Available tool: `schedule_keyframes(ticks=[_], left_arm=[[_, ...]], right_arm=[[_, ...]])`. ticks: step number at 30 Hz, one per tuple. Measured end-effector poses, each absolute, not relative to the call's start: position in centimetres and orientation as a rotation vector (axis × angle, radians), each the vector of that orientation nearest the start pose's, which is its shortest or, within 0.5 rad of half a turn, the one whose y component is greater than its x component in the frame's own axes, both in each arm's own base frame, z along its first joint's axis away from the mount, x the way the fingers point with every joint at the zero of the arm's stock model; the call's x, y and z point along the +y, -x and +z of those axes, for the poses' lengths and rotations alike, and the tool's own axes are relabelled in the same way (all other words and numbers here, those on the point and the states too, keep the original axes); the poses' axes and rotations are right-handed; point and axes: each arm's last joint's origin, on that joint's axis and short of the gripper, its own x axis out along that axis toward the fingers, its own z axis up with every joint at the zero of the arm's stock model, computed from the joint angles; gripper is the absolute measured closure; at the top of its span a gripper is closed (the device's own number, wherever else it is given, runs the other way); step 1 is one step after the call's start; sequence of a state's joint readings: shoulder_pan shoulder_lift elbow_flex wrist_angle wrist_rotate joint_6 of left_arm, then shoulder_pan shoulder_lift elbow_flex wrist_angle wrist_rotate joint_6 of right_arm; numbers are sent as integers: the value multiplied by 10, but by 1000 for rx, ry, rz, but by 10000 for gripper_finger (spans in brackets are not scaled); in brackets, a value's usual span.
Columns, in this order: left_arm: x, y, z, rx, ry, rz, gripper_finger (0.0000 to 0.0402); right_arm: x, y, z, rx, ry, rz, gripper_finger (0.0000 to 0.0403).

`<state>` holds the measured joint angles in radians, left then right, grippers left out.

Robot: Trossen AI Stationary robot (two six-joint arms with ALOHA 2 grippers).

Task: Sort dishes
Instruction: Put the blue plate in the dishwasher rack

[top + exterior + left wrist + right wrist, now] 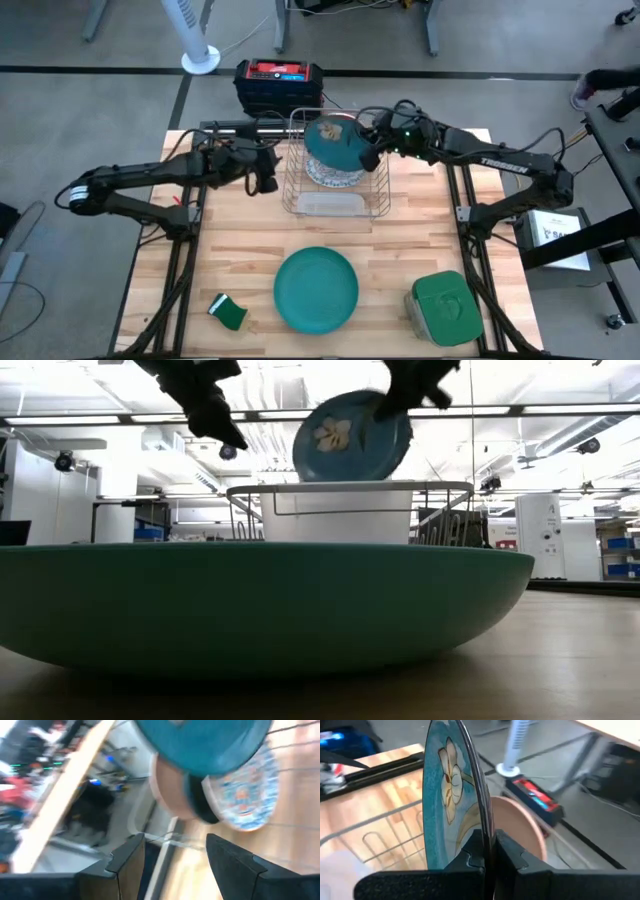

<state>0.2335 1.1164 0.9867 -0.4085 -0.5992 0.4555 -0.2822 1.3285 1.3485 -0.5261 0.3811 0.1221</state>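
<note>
Claw on your right arm is clamped on the dark teal plate over the rack, left claw hangs released at its 9 o'clock.

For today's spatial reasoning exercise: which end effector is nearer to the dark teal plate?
Right. The right end effector is clamped on the dark teal plate above the dish rack; the left end effector is open beside the rack, apart from it.

Robotics lab or workshop, concrete floor, ceiling strip lights, shelving, wooden workbench
</note>
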Motion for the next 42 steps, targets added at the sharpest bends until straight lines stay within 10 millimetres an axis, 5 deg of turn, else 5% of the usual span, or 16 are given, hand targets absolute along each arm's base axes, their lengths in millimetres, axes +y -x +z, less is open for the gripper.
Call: schedule_keyframes(ticks=[12, 26, 42], left_arm=[[84, -206, 331, 776, -572, 964, 201], [98, -202, 331, 837, -624, 997, 201], [142, -179, 332, 863, -557, 1025, 201]], right_arm=[[-73, -233, 436, 475, -140, -1031, 400], [-72, -219, 425, 491, -319, -1213, 400], [-81, -237, 396, 573, -333, -1358, 400]])
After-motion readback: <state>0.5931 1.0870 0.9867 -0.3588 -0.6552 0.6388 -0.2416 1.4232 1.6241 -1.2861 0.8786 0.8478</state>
